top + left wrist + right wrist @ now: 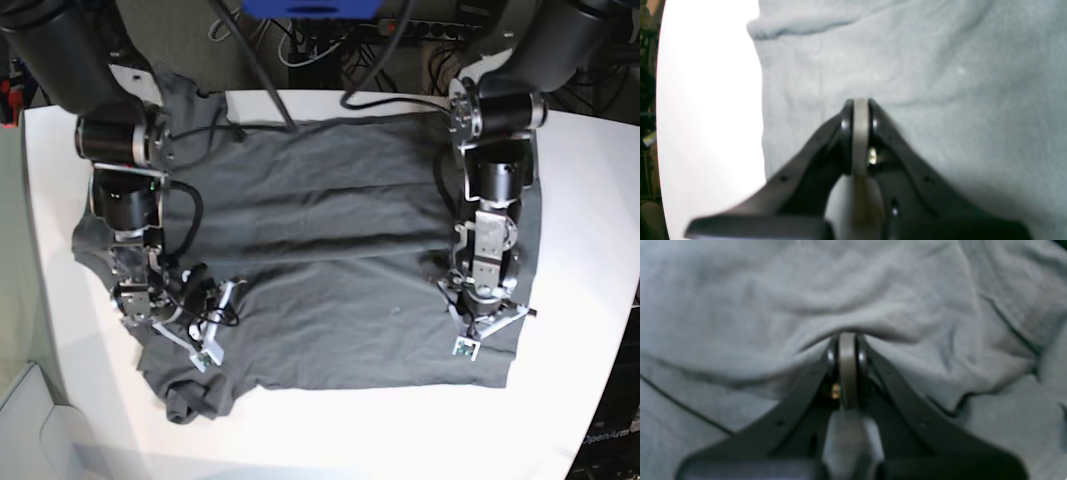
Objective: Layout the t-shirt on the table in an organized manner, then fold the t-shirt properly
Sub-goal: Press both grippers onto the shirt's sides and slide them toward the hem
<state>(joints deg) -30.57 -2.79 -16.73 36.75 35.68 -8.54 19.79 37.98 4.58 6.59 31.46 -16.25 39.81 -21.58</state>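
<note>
The t-shirt [330,330] lies spread but rumpled across the white table [400,440], its near-left corner bunched. Both the left gripper [860,103] and the right gripper [847,336] have their fingertips pressed together at the cloth, right and left of its middle, probably to smooth creases before folding.

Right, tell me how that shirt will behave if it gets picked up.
The shirt will probably hang floppy, since it ripples softly across the table. Likely light and thin, judging by its fine creases. Its bunched corner may lift as a clump rather than flat.
</note>
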